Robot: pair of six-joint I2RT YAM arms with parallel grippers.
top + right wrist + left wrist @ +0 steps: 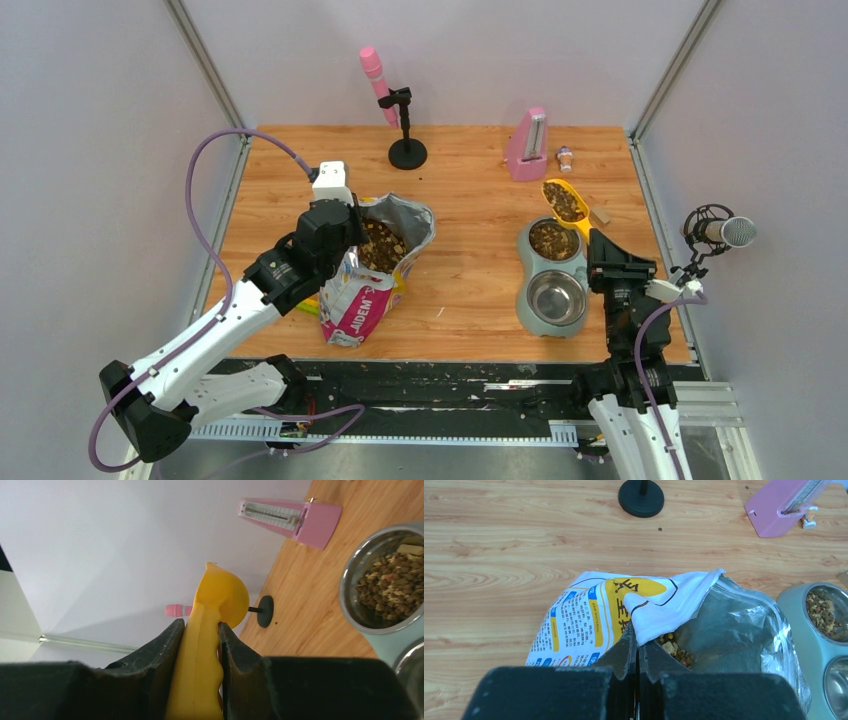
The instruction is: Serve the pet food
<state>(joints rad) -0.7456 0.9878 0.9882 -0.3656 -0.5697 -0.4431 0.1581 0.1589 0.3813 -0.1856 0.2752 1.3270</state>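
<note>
Pale grey walls close in a wooden worktop (pixel 470 200), with a pink metronome (pixel 527 145) and a black stand (pixel 407 152) along its far edge. Toward the left edge stands the printed bag (pixel 360 300), its mouth open and pet food (pixel 380 247) showing inside. The left pincer (pixel 638 647) is pressed together on the folded lip of the bag, holding the mouth open.

By the near right corner sits a grey-green double feeder (pixel 525 300). Its far bowl (pixel 553 222) already holds a good layer of kibble, while its near bowl (pixel 557 297) is bare steel. The right pincer (pixel 200 630) pinches the handle of the yellow scoop (pixel 565 203). The scoop's cup is loaded with more kibble and sits over the far rim of the far bowl. How high it is above that rim cannot be told.

Serving looks well under way, with one bowl partly filled. What seems left is to tip the load now in the scoop. If both bowls are meant for food, the near one also needs filling. A single stray pellet lies on the wood near the stand.
</note>
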